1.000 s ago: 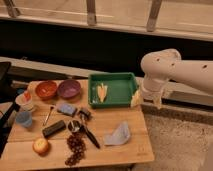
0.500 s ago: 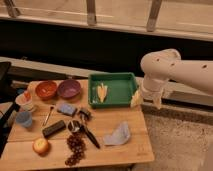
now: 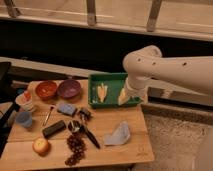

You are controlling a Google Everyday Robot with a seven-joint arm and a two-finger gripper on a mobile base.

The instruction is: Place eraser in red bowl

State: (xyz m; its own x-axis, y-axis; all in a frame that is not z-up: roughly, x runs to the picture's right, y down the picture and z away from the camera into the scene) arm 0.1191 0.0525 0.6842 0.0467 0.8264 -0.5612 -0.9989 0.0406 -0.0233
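Front of desk (image 3: 107, 115): orange fruit (image 3: 40, 145), dark grape bunch (image 3: 75, 148), crumpled pale blue cloth (image 3: 119, 134). Behind them the eraser (image 3: 54, 128) lies flat, left of centre, with a dark utensil (image 3: 87, 136) just to its right. Between the eraser and the red bowl (image 3: 46, 89): thin stick (image 3: 48, 115) and blue-grey pad (image 3: 66, 108). The purple bowl (image 3: 69, 88) sits right beside the red one. Tool (image 3: 123, 96) hangs over the right end of the green tray (image 3: 112, 78), well apart from the eraser. Released or clenched: released.

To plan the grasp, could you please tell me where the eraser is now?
In the camera view, the eraser lies left on the table, between the pad and the apple; the gripper is over the tray's right end.
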